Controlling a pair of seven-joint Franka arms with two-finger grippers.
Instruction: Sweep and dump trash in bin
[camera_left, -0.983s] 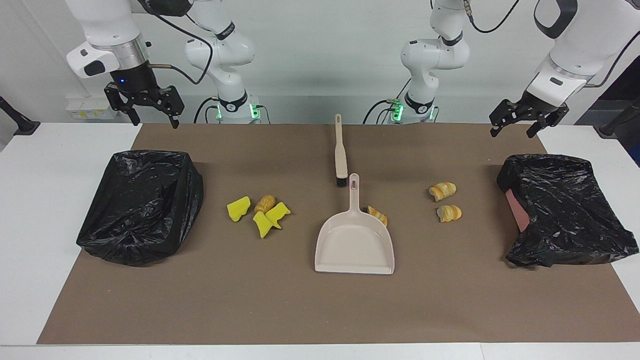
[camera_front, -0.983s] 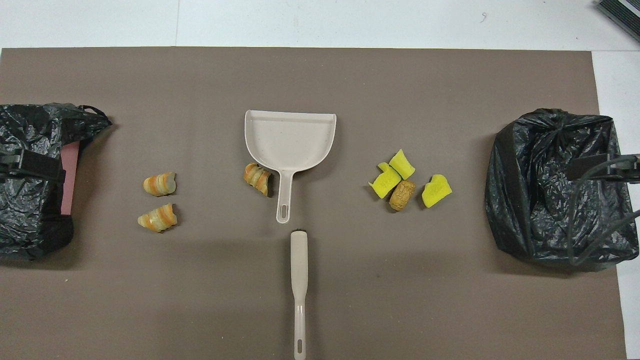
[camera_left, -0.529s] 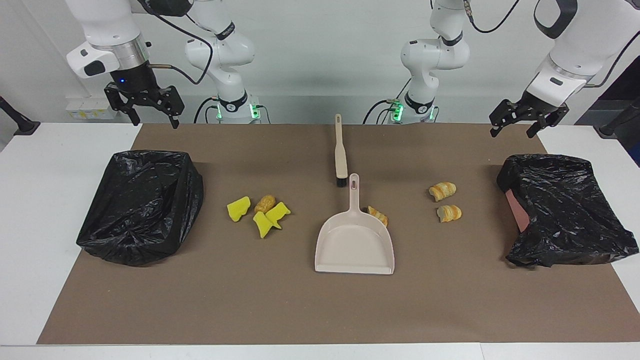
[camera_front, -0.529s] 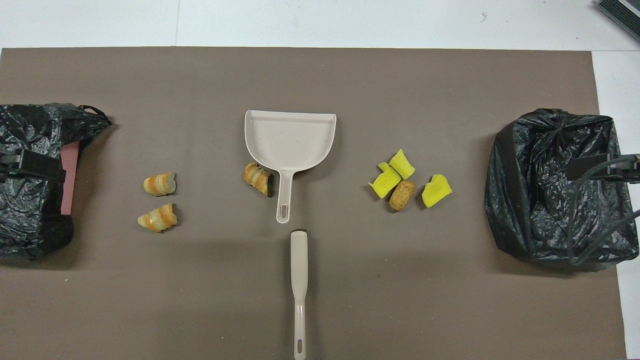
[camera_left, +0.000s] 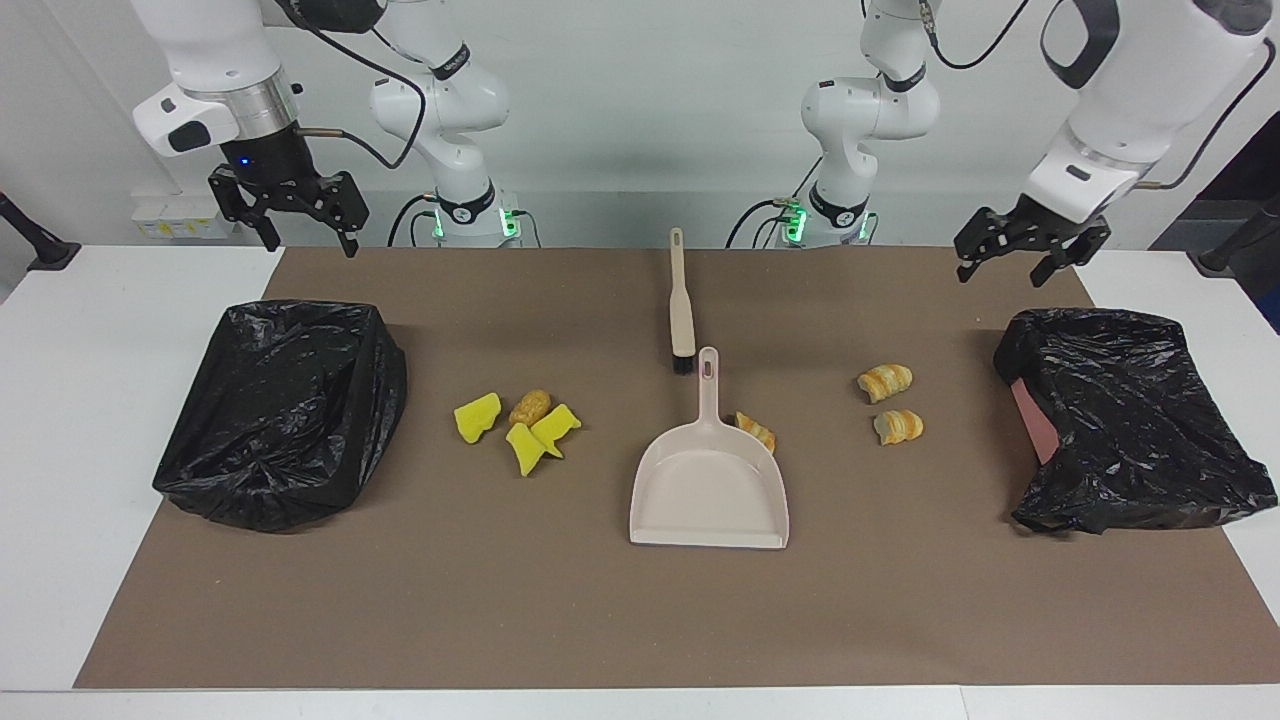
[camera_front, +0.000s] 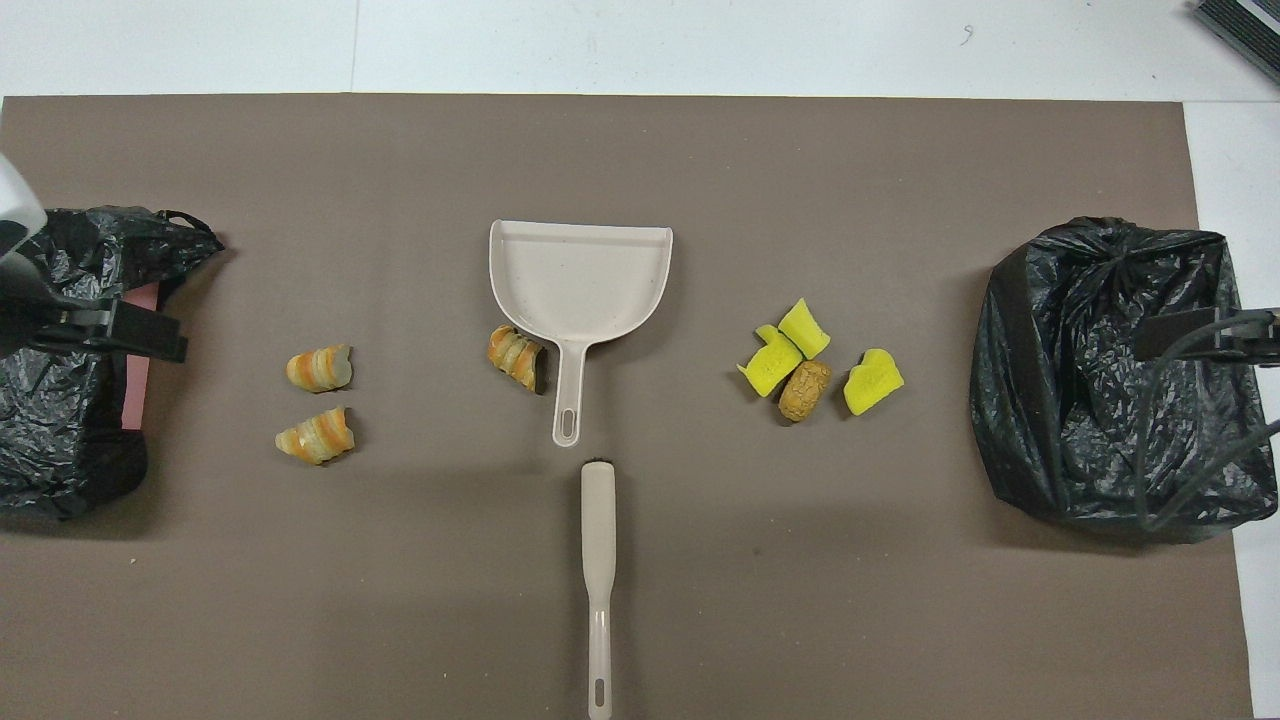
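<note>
The left tool (camera_left: 1018, 262) is hanging spread and empty in the air near the bin (camera_left: 1130, 420) at its end of the counter (camera_left: 600, 620), and the right tool (camera_left: 295, 222) is waiting spread above the counter's edge near the other bin (camera_left: 280, 410). The trash is lying on the mat (camera_left: 500, 600): yellow wedges (camera_left: 520, 430) touching a brown lump (camera_left: 530, 405), two striped pieces (camera_left: 890, 400), and a third (camera_left: 757, 430) touching the dustpan (camera_left: 710, 480), with the brush (camera_left: 682, 300) nearer the robots.

Open mat around brush (camera_left: 682, 305), dustpan (camera_left: 709, 485) touching croissant (camera_left: 757, 431)
</note>
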